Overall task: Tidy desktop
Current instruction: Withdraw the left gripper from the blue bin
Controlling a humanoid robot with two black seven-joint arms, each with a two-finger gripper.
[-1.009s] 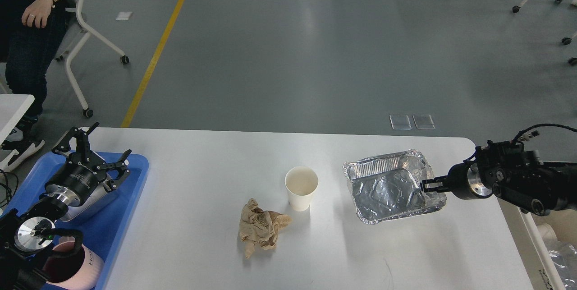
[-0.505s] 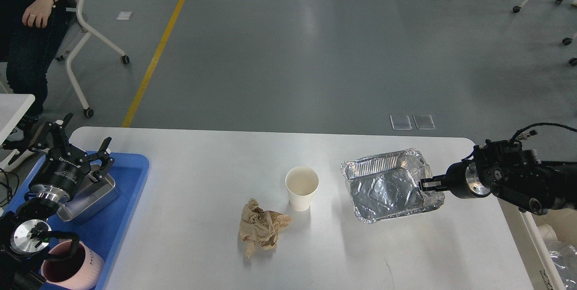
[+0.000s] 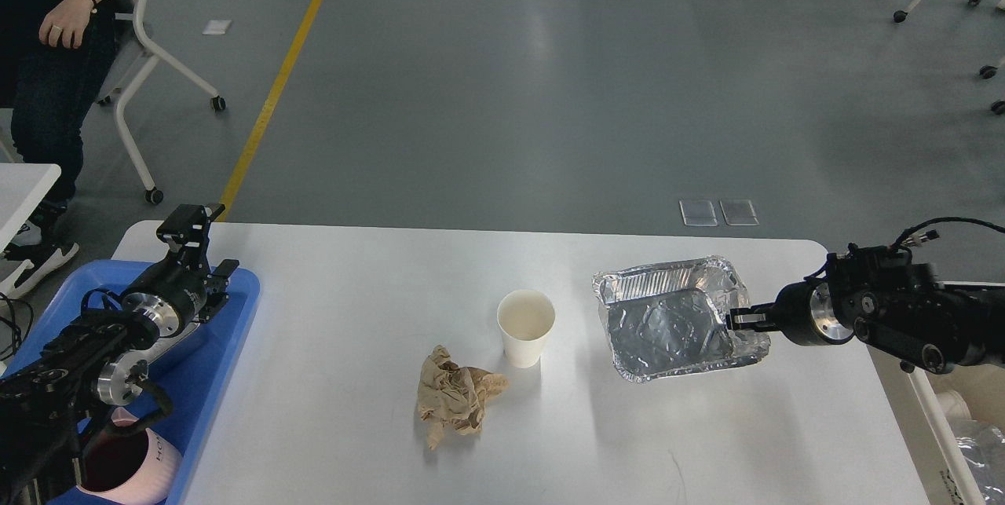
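The white desktop (image 3: 330, 411) holds a crumpled brown paper (image 3: 455, 399), a white paper cup (image 3: 525, 326) and a silver foil tray (image 3: 667, 324). My right gripper (image 3: 736, 320) comes in from the right and is shut on the foil tray's right rim. My left gripper (image 3: 187, 224) stands over the far corner of the blue plastic tray (image 3: 235, 293). It is dark and turned, so its fingers cannot be told apart. It holds nothing that I can see.
A pink mug (image 3: 129, 466) stands in the blue tray, and my left arm hides most of a metal container there. A white bin (image 3: 962, 419) with plastic waste sits past the right edge. A seated person (image 3: 55, 26), a chair and a small side table (image 3: 23, 183) are at far left.
My left gripper has come down slightly and turned above the blue tray's far corner. The foil tray has shifted slightly left and lies flatter in my right gripper.
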